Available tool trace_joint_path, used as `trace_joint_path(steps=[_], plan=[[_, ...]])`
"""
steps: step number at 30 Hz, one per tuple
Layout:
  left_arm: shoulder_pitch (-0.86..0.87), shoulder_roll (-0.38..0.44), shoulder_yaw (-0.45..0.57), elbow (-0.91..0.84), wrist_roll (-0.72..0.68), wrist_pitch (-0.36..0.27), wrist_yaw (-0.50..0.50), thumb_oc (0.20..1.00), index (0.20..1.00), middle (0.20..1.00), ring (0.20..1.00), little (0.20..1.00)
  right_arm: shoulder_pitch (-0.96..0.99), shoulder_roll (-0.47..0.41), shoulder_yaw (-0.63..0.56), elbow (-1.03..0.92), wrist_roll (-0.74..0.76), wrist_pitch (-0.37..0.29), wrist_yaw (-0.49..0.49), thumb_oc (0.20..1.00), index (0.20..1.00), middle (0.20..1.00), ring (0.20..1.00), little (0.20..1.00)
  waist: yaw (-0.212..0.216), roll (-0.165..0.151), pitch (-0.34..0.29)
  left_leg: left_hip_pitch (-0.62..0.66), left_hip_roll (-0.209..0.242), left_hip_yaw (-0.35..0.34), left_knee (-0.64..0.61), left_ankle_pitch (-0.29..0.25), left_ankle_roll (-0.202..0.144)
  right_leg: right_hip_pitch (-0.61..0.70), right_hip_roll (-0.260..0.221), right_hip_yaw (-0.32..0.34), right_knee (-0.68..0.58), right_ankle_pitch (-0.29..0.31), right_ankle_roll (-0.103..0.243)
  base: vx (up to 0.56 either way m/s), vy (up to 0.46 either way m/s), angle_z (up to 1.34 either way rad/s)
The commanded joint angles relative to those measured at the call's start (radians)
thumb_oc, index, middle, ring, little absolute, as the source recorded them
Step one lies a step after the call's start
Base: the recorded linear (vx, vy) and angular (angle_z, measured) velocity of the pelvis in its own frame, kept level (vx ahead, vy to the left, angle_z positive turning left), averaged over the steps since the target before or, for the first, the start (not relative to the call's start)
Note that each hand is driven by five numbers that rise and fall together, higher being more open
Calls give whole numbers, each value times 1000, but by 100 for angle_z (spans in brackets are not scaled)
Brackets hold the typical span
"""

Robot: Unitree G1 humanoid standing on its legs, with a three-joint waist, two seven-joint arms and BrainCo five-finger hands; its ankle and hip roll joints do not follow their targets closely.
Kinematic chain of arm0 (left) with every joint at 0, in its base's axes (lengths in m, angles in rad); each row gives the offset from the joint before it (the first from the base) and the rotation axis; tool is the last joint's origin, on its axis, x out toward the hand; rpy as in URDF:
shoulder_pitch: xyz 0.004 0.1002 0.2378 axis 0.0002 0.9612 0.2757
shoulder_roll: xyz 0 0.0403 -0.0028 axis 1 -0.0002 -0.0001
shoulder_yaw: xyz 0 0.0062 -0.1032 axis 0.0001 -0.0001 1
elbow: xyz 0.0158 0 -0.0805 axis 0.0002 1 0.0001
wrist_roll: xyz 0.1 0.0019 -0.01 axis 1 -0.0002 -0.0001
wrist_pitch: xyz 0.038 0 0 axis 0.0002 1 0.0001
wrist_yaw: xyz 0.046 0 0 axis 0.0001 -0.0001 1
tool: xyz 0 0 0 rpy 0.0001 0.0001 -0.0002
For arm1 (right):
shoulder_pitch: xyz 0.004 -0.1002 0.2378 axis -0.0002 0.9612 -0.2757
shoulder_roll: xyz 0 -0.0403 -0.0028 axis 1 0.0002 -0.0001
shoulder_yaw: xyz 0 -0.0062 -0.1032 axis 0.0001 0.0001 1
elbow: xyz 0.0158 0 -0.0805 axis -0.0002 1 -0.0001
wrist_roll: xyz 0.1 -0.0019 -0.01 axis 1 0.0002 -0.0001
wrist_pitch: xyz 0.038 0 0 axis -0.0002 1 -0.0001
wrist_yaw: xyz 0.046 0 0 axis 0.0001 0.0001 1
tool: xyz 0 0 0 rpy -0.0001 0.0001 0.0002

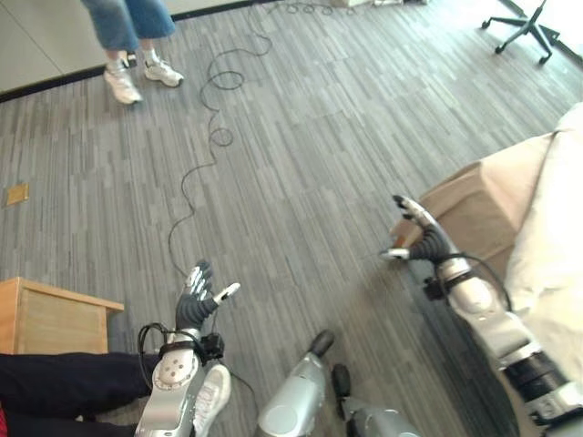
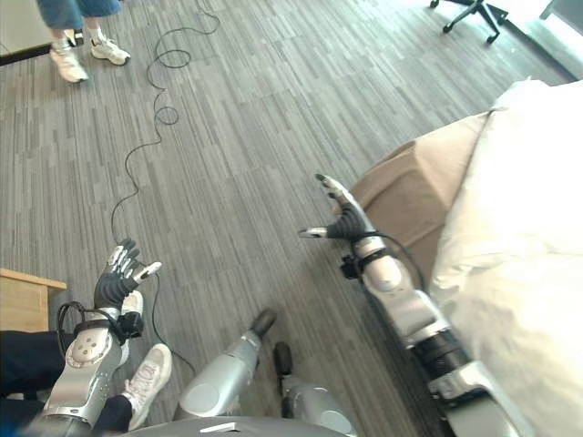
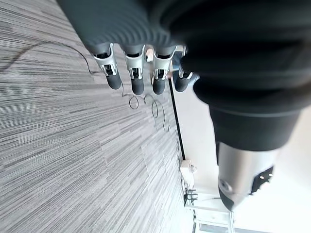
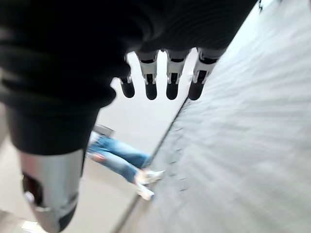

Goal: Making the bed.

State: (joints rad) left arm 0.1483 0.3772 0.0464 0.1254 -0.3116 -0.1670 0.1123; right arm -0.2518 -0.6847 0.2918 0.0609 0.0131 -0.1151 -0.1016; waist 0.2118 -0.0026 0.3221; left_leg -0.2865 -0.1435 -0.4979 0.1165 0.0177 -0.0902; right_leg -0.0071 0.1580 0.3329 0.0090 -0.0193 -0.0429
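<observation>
Bed (image 2: 510,228) just beside right robot hand (image 2: 342,218)

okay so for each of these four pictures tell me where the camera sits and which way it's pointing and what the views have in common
Left eye view: on the head, looking down at the carpet floor; left hand open lower left, right hand open by the bed.
Right eye view: on the head a little to one side, same scene; bed corner larger.
Left wrist view: along the left hand's fingers over carpet.
Right wrist view: along the right hand's fingers towards a person in jeans.
Shared: that person's white shoes appear in both eye views and the right wrist view.
</observation>
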Motion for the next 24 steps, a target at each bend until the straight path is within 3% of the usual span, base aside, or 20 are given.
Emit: trace_joint_path(steps=[1, 3, 4, 5, 6, 7, 9, 10, 11, 13, 14, 16, 18, 24], plan=[[14, 92, 8, -93, 3, -55, -31, 1000, 1000, 1000, 1000, 1000, 54, -14, -99, -143, 42, -71, 17, 1000, 1000, 1000, 1000, 1000, 10, -84, -23, 52, -2, 62, -53, 36, 52, 66, -71, -155, -31, -96, 79, 187, 205, -59], [1, 114, -4, -90, 17, -47, -43, 1000, 1000, 1000, 1000, 1000, 151, -34, -193, -188, 62, -78, 20, 1000, 1000, 1000, 1000, 1000, -48, -109, -53, 101, 21, 108, -90, 37, 66, 64, -101, -159, 15, -120, 91, 248, 251, -60], [0, 115, -6, -90, 17, -47, -43, 1000, 1000, 1000, 1000, 1000, 154, -34, -195, -190, 62, -77, 21, 1000, 1000, 1000, 1000, 1000, -46, -108, -56, 98, 23, 108, -92, 41, 65, 60, -99, -159, 15, -117, 92, 232, 312, -85], [-17, 139, 1, -90, 26, -48, -35, 1000, 1000, 1000, 1000, 1000, 176, -30, -240, -237, 65, -90, 21, 1000, 1000, 1000, 1000, 1000, -91, -118, -70, 138, 58, 171, -132, 37, 77, 31, -102, -137, 78, -124, 114, 70, 211, -80], [-17, 147, 13, -94, 31, -50, -27, 1000, 1000, 1000, 1000, 1000, 162, -29, -246, -252, 67, -96, 21, 1000, 1000, 1000, 1000, 1000, -90, -119, -67, 148, 79, 207, -138, 30, 78, 15, -106, -159, 97, -117, 121, 57, 227, -80], [-12, 151, 27, -98, 30, -53, -20, 1000, 1000, 1000, 1000, 1000, 143, -23, -244, -263, 75, -105, 18, 1000, 1000, 1000, 1000, 1000, -79, -118, -63, 158, 104, 250, -140, 20, 75, 5, -124, -222, 109, -111, 128, -57, 65, -102], [9, 145, 60, -113, 27, -59, -5, 1000, 1000, 1000, 1000, 1000, 113, 2, -243, -276, 103, -126, 16, 1000, 1000, 1000, 1000, 1000, -50, -109, -64, 176, 154, 344, -145, -3, 61, 9, -200, -475, 137, -131, 139, -53, 36, -167], [9, 145, 60, -113, 27, -59, -5, 1000, 1000, 1000, 1000, 1000, 113, 2, -244, -276, 103, -126, 16, 1000, 1000, 1000, 1000, 1000, -52, -108, -65, 173, 154, 342, -145, 1, 61, 7, -200, -477, 136, -128, 140, -41, 39, -176], [22, 135, 84, -120, 27, -60, -1, 1000, 1000, 1000, 1000, 1000, 102, 17, -251, -269, 102, -133, 12, 1000, 1000, 1000, 1000, 1000, -37, -102, -71, 185, 177, 397, -147, -9, 55, 18, -240, -595, 146, -134, 142, -42, 37, -170], [40, 116, 112, -131, 33, -65, -1, 1000, 1000, 1000, 1000, 1000, 92, 43, -260, -241, 82, -135, 4, 1000, 1000, 1000, 1000, 1000, -25, -99, -87, 193, 201, 482, -144, -19, 53, 42, -291, -734, 113, -113, 149, -60, 33, -131], [48, 104, 126, -143, 37, -68, -3, 1000, 1000, 1000, 1000, 1000, 103, 55, -276, -224, 66, -129, -6, 1000, 1000, 1000, 1000, 1000, -24, -100, -91, 199, 203, 507, -142, -22, 56, 50, -297, -739, 86, -100, 151, -21, -23, -234], [39, 77, 137, -147, 47, -75, 3, 1000, 1000, 1000, 1000, 1000, 174, 83, -322, -181, 19, -108, -27, 1000, 1000, 1000, 1000, 1000, -39, -95, -108, 222, 207, 556, -146, -31, 59, 59, -287, -678, 26, -70, 163, 35, -70, -203], [33, 66, 130, -156, 64, -71, 1, 1000, 1000, 1000, 1000, 1000, 224, 116, -356, -139, -9, -92, -47, 1000, 1000, 1000, 1000, 1000, -64, -81, -123, 229, 216, 583, -150, -23, 54, 71, -285, -671, -20, -61, 166, 24, -124, -48], [3, 6, 104, -176, 81, -73, 31, 1000, 1000, 1000, 1000, 1000, 295, 157, -383, -79, -22, -81, -70, 1000, 1000, 1000, 1000, 1000, -132, -34, -118, 250, 252, 603, -159, 2, 30, 86, -249, -609, -76, -62, 143, -2, -153, -45]])
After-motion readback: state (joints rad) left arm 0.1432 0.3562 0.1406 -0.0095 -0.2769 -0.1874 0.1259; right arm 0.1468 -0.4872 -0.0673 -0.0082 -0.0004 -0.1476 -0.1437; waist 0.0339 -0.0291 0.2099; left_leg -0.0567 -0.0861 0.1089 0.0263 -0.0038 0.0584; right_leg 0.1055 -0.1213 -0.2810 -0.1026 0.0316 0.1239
